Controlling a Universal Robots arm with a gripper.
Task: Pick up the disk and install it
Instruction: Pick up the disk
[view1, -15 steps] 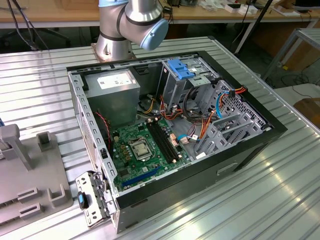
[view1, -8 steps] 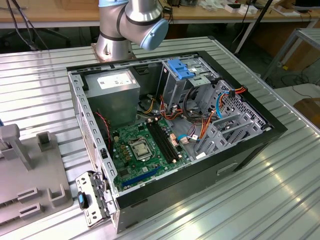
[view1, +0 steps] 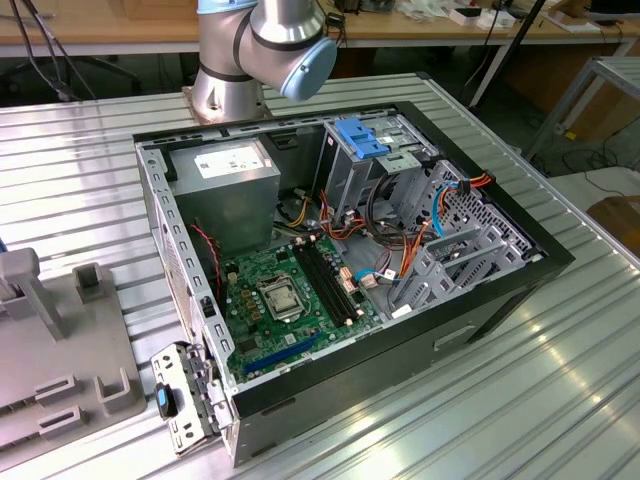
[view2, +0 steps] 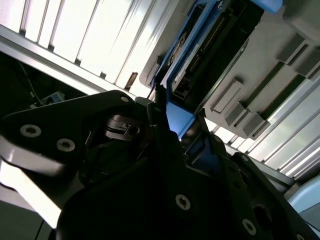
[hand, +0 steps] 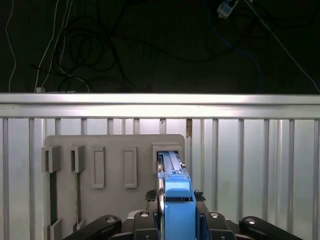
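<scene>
My claw (hand: 177, 199) is clamped on the disk (hand: 178, 212), which stands on edge in the rack's (hand: 112, 150) end slot. I judge a straight, untwisted lift is best here, so the disk doesn't bind.

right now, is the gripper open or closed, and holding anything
The gripper is closed on the disk, which stands on edge in the grey holder.

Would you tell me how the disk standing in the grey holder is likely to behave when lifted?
The disk looks rigid: metal body, blue plastic frame. Being metal, it is probably heavy for its size. Standing on edge in a slot of the grey holder, it may tip once freed.
</scene>
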